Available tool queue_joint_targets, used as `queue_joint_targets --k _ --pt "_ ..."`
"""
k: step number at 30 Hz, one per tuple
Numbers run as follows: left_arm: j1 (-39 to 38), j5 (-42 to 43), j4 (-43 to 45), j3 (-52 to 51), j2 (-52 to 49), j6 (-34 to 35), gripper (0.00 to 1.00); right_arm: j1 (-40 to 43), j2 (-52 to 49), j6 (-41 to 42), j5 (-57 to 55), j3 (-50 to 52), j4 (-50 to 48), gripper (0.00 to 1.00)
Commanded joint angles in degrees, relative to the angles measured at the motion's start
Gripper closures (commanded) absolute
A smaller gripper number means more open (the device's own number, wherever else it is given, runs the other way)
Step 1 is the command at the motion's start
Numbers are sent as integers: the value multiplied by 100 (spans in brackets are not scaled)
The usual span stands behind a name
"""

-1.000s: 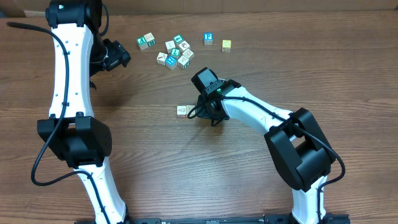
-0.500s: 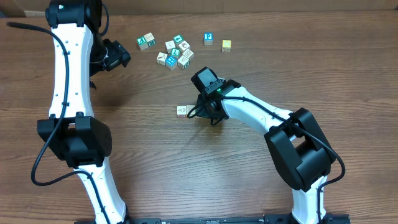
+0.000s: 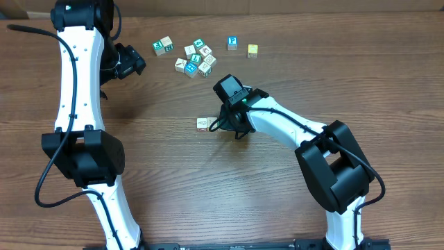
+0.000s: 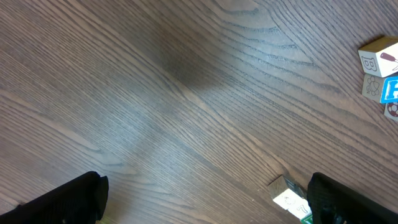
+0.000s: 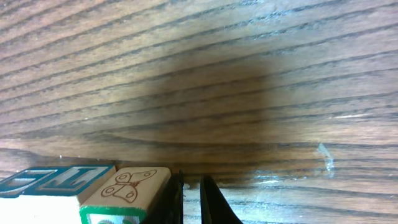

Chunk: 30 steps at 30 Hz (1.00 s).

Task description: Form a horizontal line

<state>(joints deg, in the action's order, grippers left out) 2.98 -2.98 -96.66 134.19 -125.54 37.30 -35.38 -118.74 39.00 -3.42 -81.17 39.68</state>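
A whitish cube with reddish marks [image 3: 202, 123] lies mid-table. My right gripper [image 3: 224, 125] is low on the table just right of it and hides whatever lies beneath it. In the right wrist view the fingers [image 5: 191, 199] are shut with only a thin gap and nothing between them. They rest against the right side of a butterfly cube [image 5: 127, 186], which touches a teal-letter cube [image 5: 43, 180] on its left; these form the short row. My left gripper [image 3: 135, 64] is open and empty [image 4: 205, 199] at the back left.
A loose jumble of white and teal cubes [image 3: 196, 59] lies at the back, with a white-green cube [image 3: 163, 46], a blue cube [image 3: 232, 43] and a yellow cube [image 3: 252, 51] nearby. One cube [image 4: 287, 200] sits close to the left gripper's right finger.
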Motion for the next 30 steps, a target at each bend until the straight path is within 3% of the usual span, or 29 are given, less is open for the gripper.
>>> queue_joint_targets --k 1,7,10,14,16,18,19,23,30 --pt "-42 4 -13 0 -37 -48 0 186 -22 -2 -164 -245 162 92" --pt "-42 4 -13 0 -37 -48 1 645 -22 -621 -101 -1475 1364 92" --pt "-42 4 -13 0 -37 -48 0 881 -22 -1032 76 -2583 2162 92" --pt "-42 4 -13 0 -37 -48 0 1167 -22 -1412 90 -4509 3045 82" --pt "-42 4 -13 0 -37 -48 0 1298 -22 -1554 -98 -5445 3123 71" --pt "-42 4 -13 0 -37 -48 0 1349 -22 -1554 -374 -5812 3021 67" --pt "-42 4 -13 0 -37 -48 1 1375 -22 -1567 -625 -5936 2820 54" --pt "-42 4 -13 0 -37 -48 0 1377 -109 -2131 -713 -5851 2374 34" --pt "-42 4 -13 0 -37 -48 1 1427 -839 -2605 -1029 -5563 1687 27"
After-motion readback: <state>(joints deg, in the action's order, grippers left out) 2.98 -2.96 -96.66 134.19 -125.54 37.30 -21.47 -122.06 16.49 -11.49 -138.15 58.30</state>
